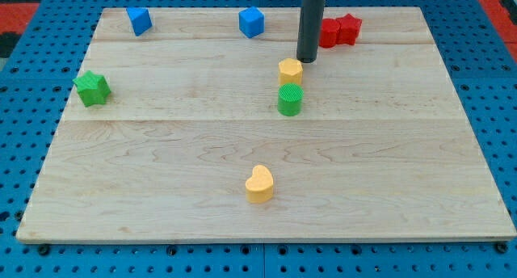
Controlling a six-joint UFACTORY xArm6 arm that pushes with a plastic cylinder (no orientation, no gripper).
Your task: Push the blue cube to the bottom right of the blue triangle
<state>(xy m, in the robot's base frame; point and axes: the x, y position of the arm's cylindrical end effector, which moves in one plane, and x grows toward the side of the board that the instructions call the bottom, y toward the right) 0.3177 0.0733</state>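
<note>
The blue cube (251,22) sits near the view's top edge of the wooden board, a little left of centre. The blue triangle (139,20) lies at the top left, well to the left of the cube and at about the same height. My tip (306,60) stands to the right of and below the blue cube, apart from it. It is just above and to the right of a yellow hexagon block (291,70), close to it or touching it.
A green cylinder (290,99) sits just below the yellow hexagon. Two red blocks (339,30) lie side by side right of the rod, partly hidden by it. A green star (92,87) is at the left, a yellow heart (259,183) at bottom centre. The board's top edge (194,9) runs close behind both blue blocks.
</note>
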